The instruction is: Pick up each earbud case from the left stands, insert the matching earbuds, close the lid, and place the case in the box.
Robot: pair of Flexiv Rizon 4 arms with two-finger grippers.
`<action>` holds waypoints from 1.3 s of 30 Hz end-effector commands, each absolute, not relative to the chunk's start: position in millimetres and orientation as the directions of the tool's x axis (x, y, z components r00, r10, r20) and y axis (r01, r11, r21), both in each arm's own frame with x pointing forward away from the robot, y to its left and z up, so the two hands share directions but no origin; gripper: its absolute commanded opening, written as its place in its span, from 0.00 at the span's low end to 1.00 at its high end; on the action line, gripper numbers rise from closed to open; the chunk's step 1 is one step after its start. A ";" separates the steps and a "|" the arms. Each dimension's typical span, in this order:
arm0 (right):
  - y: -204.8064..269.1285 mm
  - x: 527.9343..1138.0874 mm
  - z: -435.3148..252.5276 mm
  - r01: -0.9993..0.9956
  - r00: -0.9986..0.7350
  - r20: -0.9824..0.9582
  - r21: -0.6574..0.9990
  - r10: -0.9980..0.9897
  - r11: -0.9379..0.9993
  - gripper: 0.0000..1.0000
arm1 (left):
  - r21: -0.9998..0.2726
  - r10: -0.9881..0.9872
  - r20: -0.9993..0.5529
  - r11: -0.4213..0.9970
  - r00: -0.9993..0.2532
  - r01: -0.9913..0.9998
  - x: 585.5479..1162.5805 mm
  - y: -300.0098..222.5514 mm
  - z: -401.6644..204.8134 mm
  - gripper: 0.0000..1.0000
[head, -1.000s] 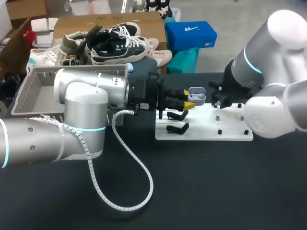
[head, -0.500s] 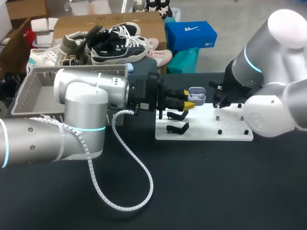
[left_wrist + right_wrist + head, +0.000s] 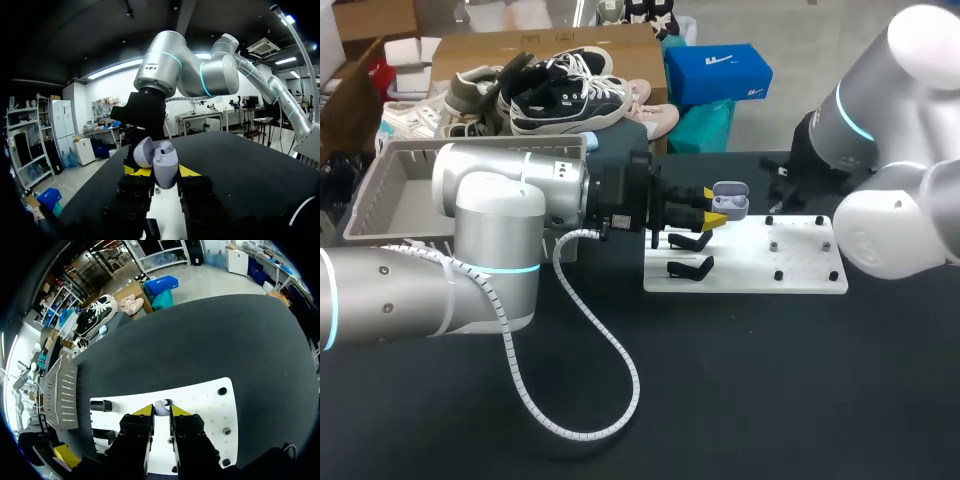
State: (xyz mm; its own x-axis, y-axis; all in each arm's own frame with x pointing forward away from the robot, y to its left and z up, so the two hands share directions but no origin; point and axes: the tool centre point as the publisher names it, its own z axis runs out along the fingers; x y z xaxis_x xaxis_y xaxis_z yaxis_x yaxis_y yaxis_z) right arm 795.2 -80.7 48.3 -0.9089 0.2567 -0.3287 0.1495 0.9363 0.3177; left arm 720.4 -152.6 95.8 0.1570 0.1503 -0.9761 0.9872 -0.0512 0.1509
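head view: the left arm [image 3: 490, 230] comes in from the left. the left jaws grip the lavender earbud case [image 3: 731, 201], lid open, at the far left corner of the white board [image 3: 760, 268] on the black table [image 3: 770, 400]. two black stands [image 3: 690, 242] sit on the board just beside it. a grey box [image 3: 380, 190] stands at the table's far left. the right arm [image 3: 880, 150] hangs over the board's far edge; its jaws cannot be made out here.

left wrist view: the case [image 3: 165, 168] stands upright between the left jaws, both yellow tips pressing its sides. its lid [image 3: 142, 151] is swung open and a seated earbud [image 3: 166, 146] shows in it.

right wrist view: the right jaws are narrow, pinching a pale earbud [image 3: 161, 408] between their tips, over the board.
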 end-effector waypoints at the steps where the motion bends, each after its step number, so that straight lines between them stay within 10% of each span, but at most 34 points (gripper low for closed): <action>1: -90.0 767.1 73.0 0.142 -0.884 -0.389 0.301 0.258 0.943 0.00 | 0.151 0.149 -0.976 -0.052 0.158 0.987 721.4 -152.9 95.0 0.00; 39: -17.9 646.3 191.6 -0.548 -0.721 -0.542 0.062 -0.433 0.834 0.00 | 0.151 0.149 -0.976 -0.052 0.158 0.987 721.4 -152.9 95.0 0.00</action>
